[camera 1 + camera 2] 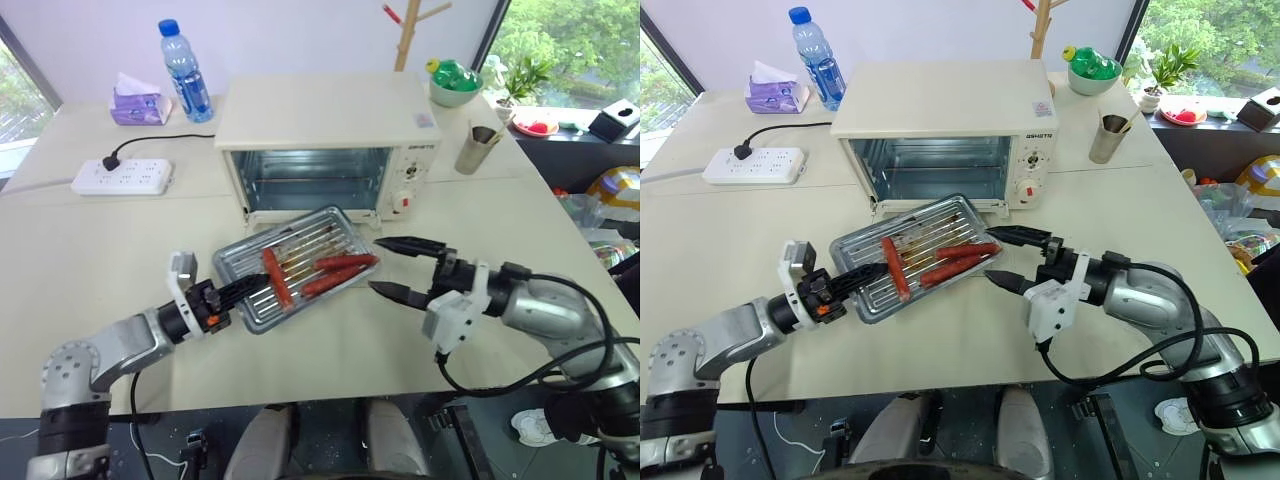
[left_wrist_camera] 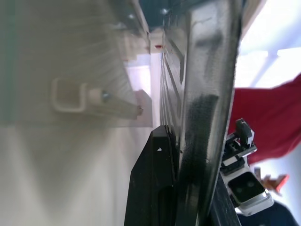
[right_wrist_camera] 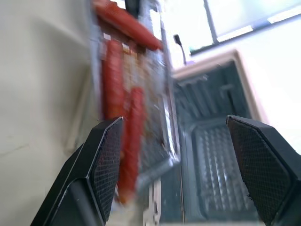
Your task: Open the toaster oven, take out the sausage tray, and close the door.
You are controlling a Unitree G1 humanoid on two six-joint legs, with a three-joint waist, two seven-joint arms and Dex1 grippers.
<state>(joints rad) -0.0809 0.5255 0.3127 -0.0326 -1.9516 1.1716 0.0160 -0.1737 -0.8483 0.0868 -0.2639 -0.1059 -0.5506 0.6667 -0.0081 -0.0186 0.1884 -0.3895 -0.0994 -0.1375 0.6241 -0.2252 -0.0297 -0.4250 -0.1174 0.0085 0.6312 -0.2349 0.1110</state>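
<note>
The toaster oven stands at the back middle of the table with its cavity open. Its door is folded down in front, mostly hidden under the sausage tray. The silver tray sits slantwise just in front of the oven and carries three red sausages. My left gripper is shut on the tray's near left corner; the left wrist view shows the rim pinched between the black fingers. My right gripper is open beside the tray's right end, touching nothing, with the sausages ahead of it.
A white power strip, a water bottle and a purple tissue pack sit at the back left. A green bowl and a metal cup stand to the right of the oven. Bare tabletop lies to the near left.
</note>
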